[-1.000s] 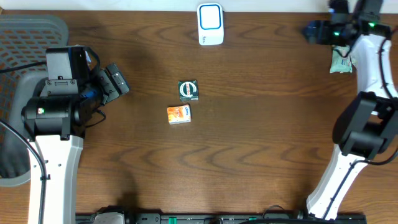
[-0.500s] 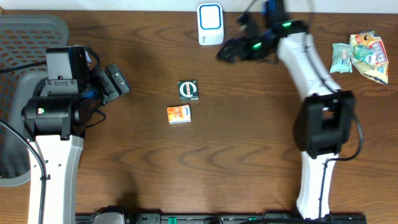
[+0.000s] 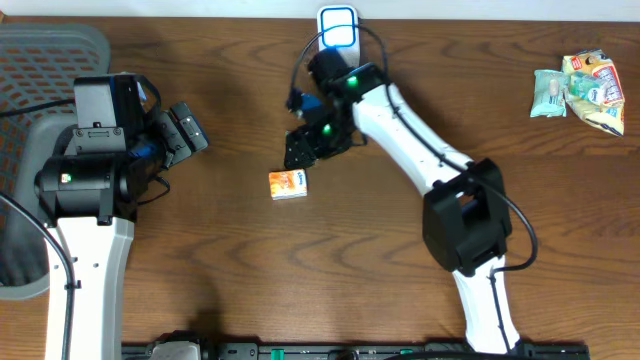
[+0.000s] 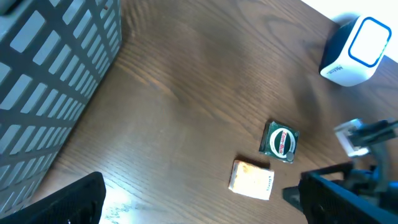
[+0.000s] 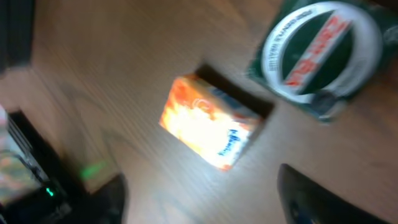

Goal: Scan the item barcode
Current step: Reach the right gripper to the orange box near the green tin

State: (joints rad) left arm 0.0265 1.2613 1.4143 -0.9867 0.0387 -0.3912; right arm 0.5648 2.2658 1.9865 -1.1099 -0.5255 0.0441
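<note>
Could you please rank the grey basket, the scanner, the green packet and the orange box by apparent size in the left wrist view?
1. grey basket, largest, though it is nearest and cut off by the frame.
2. scanner.
3. green packet and orange box look alike; I would not rank them.

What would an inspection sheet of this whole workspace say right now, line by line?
Surface: wooden table, brown grain.
Job's things: white-and-blue scanner at the far edge; orange box and green packet mid-table, close together, not touching.
Clutter: snack packets in the far right corner.
End effectors: left end effector open, holding nothing; right end effector open above the orange box, holding nothing.
Cables: black cable loops beside the right arm's wrist.
Surroundings: grey mesh basket at the left.
</note>
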